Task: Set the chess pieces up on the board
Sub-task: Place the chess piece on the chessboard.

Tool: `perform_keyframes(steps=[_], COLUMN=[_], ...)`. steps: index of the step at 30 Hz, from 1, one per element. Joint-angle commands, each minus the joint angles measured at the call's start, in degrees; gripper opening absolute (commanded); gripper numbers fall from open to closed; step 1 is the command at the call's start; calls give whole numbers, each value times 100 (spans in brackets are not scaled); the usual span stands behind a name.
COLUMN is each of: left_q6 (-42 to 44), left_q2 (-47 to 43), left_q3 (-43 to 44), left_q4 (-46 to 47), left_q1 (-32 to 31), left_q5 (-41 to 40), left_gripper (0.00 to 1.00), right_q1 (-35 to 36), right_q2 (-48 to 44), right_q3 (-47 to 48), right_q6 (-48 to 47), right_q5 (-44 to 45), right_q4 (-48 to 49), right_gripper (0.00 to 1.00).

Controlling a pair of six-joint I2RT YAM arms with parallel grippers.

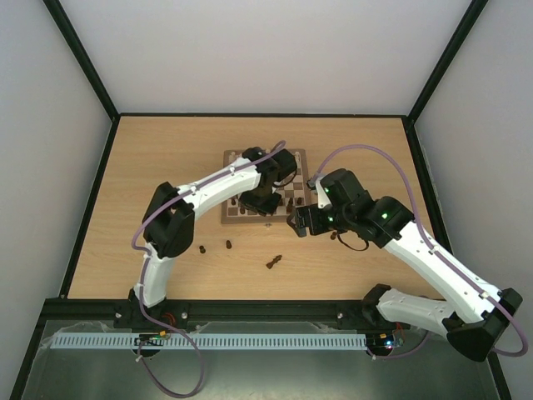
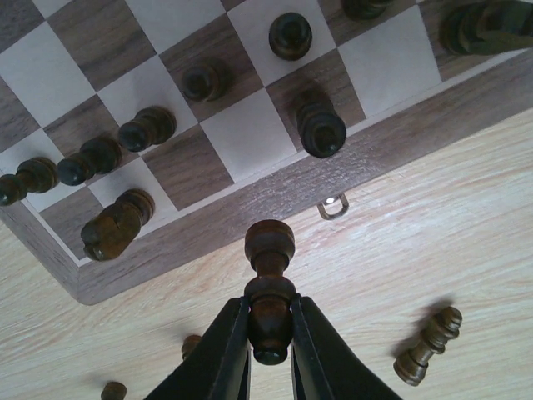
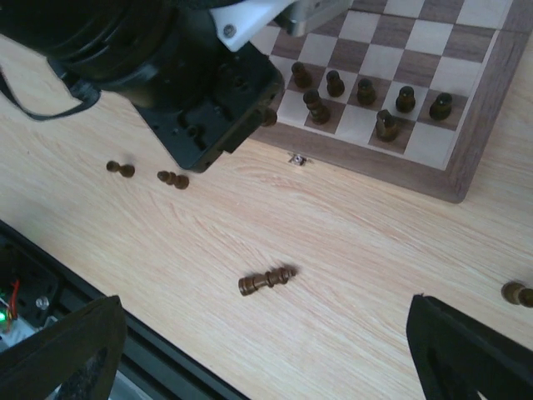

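The board [image 2: 250, 208] carries several dark chess pieces [image 2: 318, 129] along its near rows. My left gripper [image 2: 269, 317] hovers just off the board's near border, over the table. It is shut on a dark pawn-like piece [image 2: 269, 246], gripped at the head with its wide base pointing toward the board. My right gripper [image 3: 266, 358] is open wide and empty above the table. Below it a dark piece [image 3: 266, 281] lies on its side. In the top view the left gripper [image 1: 260, 204] is at the board's [image 1: 236, 221] front edge, the right gripper [image 1: 293, 221] beside its near right corner.
Two small dark pawns [image 3: 121, 169] [image 3: 174, 179] lie on the table left of the fallen piece. Another dark piece [image 3: 516, 292] lies at the right. A small metal clasp [image 2: 333, 206] sticks out from the board's near edge. The black table rail [image 3: 50, 275] runs close below.
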Motion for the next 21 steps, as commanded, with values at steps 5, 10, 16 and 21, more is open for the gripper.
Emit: perform_keyframes(steps=[5, 10, 16, 21], left_q6=[-104, -48, 65, 147], left_q2=[392, 505, 550, 602], left_q3=[269, 211, 168, 75], left_q4=[-422, -341, -197, -115], left_q1=[81, 220, 399, 444], left_q5=[-354, -370, -284, -223], left_gripper=[15, 15, 15, 15], right_q1=[-16, -23, -16, -16], right_q2=[-113, -86, -91, -82], right_q3=[-68, -52, -64, -66], right_q6=[-128, -145, -155, -163], right_q5=[-142, -161, -149, -141], right_q4=[-204, -205, -212, -216], right_gripper=[96, 98, 99, 99])
